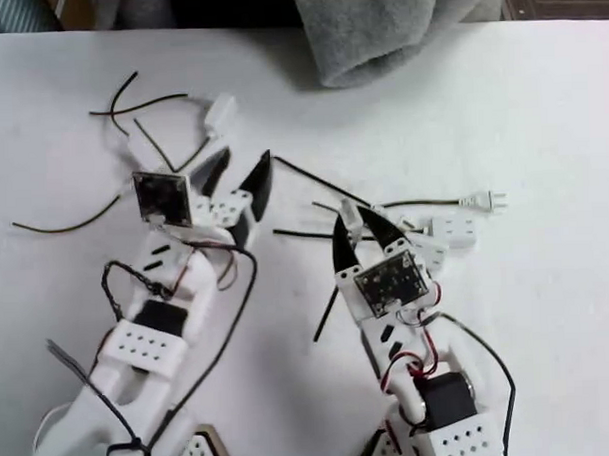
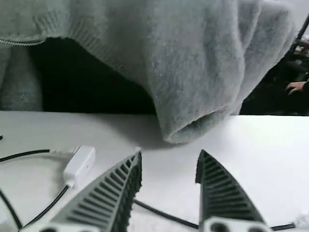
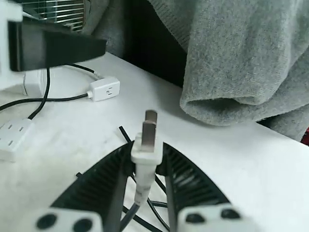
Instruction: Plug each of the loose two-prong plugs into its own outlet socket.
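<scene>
Currently, the right gripper [image 3: 146, 157] is clamped on a white two-prong plug [image 3: 145, 145]. It grips the plug body, and both prongs point past the fingertips toward the grey cloth [image 3: 241, 63]. The held plug sits above the table [image 1: 540, 100], short of the cloth's hem. The left gripper [image 2: 170, 162] is released, its jaws spread with nothing between them, and faces the same cloth. A white single socket [image 2: 79, 163] lies on the table near the cloth, on the left gripper's side. A second loose plug [image 1: 482, 199] lies flat and unplugged, well apart from the cloth on the right arm's side. A white multi-outlet block [image 1: 452, 230] lies just beyond that plug from the cloth.
</scene>
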Robot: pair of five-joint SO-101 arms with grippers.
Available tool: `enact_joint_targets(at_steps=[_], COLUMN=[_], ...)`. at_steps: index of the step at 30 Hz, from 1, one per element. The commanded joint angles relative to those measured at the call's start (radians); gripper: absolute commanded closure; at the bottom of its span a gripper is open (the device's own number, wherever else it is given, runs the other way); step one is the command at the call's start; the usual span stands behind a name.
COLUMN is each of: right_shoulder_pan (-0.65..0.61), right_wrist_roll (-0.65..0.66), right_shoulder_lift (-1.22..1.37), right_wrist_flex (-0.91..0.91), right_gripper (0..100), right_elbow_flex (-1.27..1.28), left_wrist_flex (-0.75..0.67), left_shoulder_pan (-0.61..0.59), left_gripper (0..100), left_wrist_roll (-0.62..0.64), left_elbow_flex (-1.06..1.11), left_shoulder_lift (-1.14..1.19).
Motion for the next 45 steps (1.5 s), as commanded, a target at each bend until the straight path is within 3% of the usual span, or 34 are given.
enact_joint_targets(at_steps=[1, 4, 10, 14, 21, 34, 45], right_shoulder_pan=[0.008, 0.008, 0.008, 0.008, 0.008, -0.027, -0.07], right_wrist_roll=[-0.008, -0.008, -0.008, -0.008, -0.015, -0.077, -0.066], right_shoulder_lift=[-0.01, -0.01, -0.01, -0.01, -0.012, -0.015, -0.016], right_wrist_flex=[-0.038, -0.065, -0.074, -0.074, -0.064, 0.202, 0.275], right_gripper=[97.9, 97.9, 97.9, 97.9, 97.9, 97.9, 97.9], right_elbow_flex=[0.008, 0.034, 0.04, 0.037, 0.021, -0.192, -0.267], left_wrist_flex=[-0.02, 0.046, 0.176, 0.187, 0.187, 0.178, 0.052], left_shoulder_pan=[0.09, 0.176, 0.343, 0.378, 0.38, 0.291, 0.22], left_gripper=[83, 83, 83, 83, 83, 83, 83], left_wrist_roll=[0.014, -0.003, -0.201, -0.206, -0.209, -0.213, -0.213], left_elbow_flex=[-0.087, -0.132, -0.195, -0.187, -0.176, -0.121, -0.052], left_shoulder_lift=[-0.005, -0.005, -0.007, -0.007, 0.002, 0.001, 0.002])
